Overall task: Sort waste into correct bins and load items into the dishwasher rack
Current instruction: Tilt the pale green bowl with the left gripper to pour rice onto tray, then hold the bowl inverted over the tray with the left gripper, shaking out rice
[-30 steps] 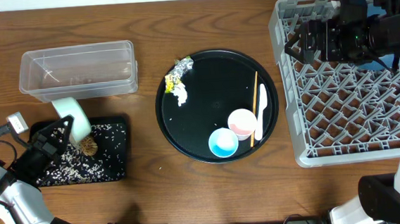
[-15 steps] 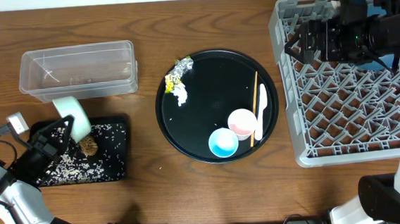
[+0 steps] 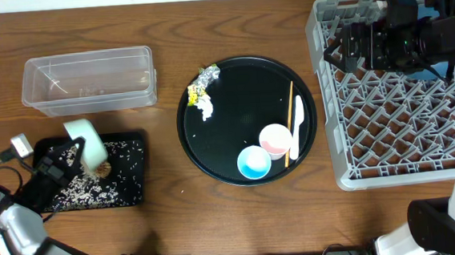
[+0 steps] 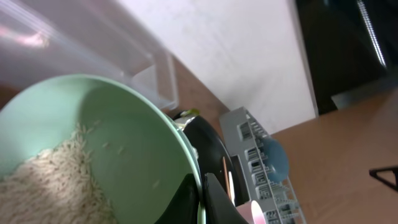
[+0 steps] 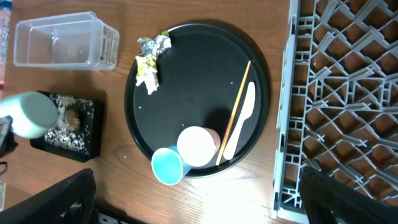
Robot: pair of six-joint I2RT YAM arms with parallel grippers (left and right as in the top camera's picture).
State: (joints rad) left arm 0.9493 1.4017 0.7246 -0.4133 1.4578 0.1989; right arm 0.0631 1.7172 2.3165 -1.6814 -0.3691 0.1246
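My left gripper (image 4: 200, 202) is shut on the rim of the pale green bowl (image 4: 93, 149), one finger inside and one outside. The bowl (image 3: 86, 142) hangs tilted over the shallow black tray (image 3: 140, 194); rice (image 4: 43, 180) still lies in it. White grains and a brown lump (image 3: 102, 168) lie in that tray. My right gripper (image 5: 205, 199) stands open above the far-left corner of the dishwasher rack (image 3: 388, 124), holding nothing. Foil, yellow wrapper and white paper (image 3: 203, 93), a pink cup (image 3: 275, 139), a light blue cup (image 3: 253, 162), a white knife (image 3: 296, 127) and chopsticks (image 3: 292, 119) lie on the round black tray (image 3: 242, 102).
The clear tub (image 3: 88, 79) stands behind the shallow tray at the far left. A blue plate edge (image 4: 277, 158) shows standing in the rack, mostly hidden under my right arm in the overhead view. Bare wooden table lies between the trays.
The left gripper has shifted the bowl slightly nearer and to the right over the shallow tray, and it now partly covers the brown lump. The right arm has not moved.
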